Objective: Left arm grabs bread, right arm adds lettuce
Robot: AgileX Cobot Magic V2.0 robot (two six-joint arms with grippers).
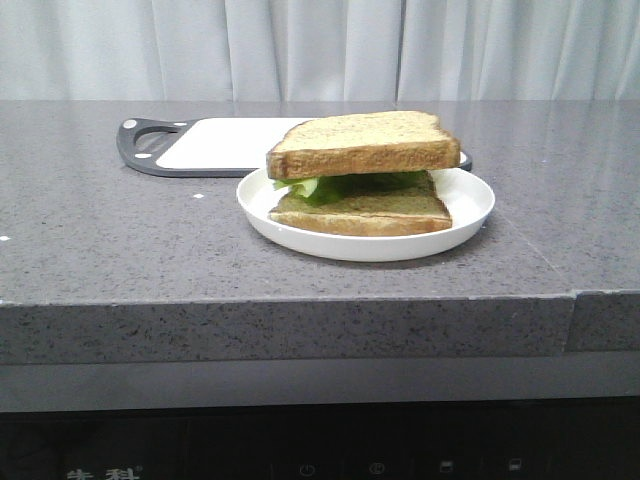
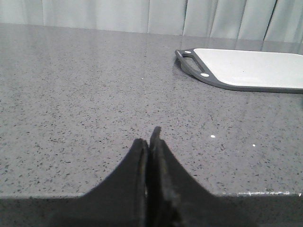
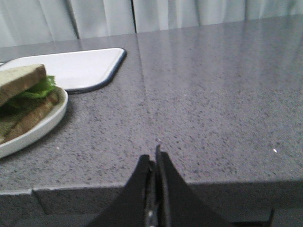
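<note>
Pale grey curtains [image 1: 320,45] hang behind a speckled grey stone counter [image 1: 110,240] whose front edge runs across the front view. On the counter, a little right of centre, sits a shallow white plate [image 1: 470,215]. It carries a stacked sandwich: a thinner, flatter bottom slice [image 1: 365,212] lies on the plate, the lettuce [image 1: 325,187], a bright green ruffled leaf, rests on that slice and shows mostly toward the stack's 9 o'clock side, and the bread [image 1: 365,145], the thick golden-brown speckled slice with a darker crust, lies on top of the leaf, roughly level and overhanging the lower slice a little. Just behind the plate, toward 11 o'clock from it, a white cutting board [image 1: 225,143] with a dark grey rim and a handle cut-out at its left end lies flat; whether the plate touches it cannot be told.

Neither arm appears in the front view. In the left wrist view the left tool [image 2: 150,142] hangs low by the counter's near edge, its two black fingers pressed together with nothing between them, aimed out over bare counter with the cutting board off at 1 o'clock. In the right wrist view the right tool [image 3: 154,161] sits the same way at the near edge, fingers clenched together and empty, with the plate and sandwich well apart from it at 10 o'clock.
</note>
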